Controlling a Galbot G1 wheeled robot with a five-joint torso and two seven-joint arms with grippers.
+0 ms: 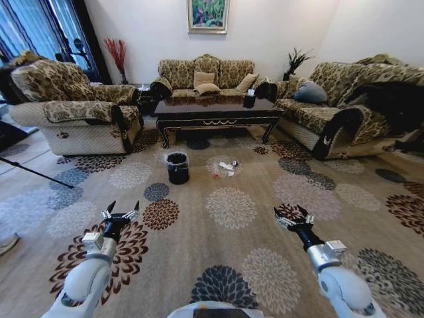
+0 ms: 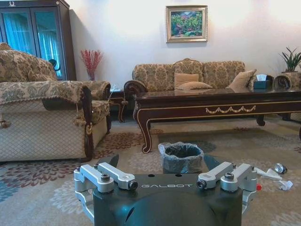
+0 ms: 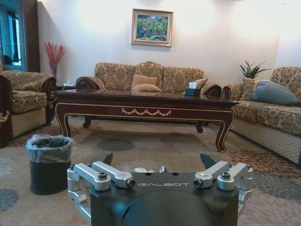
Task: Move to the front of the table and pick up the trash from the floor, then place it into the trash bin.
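Nearest, the left hand [image 1: 120, 213] and right hand [image 1: 294, 216] hover low over the flowered carpet [image 1: 232, 265], fingers spread apart, holding nothing. Farther off lies the trash [image 1: 226, 167]: crumpled white scraps, a red-capped clear piece and a small silvery bit. The trash bin [image 1: 177, 167], black with a greyish liner, stands just left of it. Beyond both runs the dark coffee table [image 1: 217, 114] with its gold-trimmed front edge. Open carpet stretches between hands and trash.

A home living room: patterned sofas [image 1: 207, 74] around a dark coffee table [image 1: 215, 110], floral carpet [image 1: 232, 209], framed painting [image 1: 208, 14].
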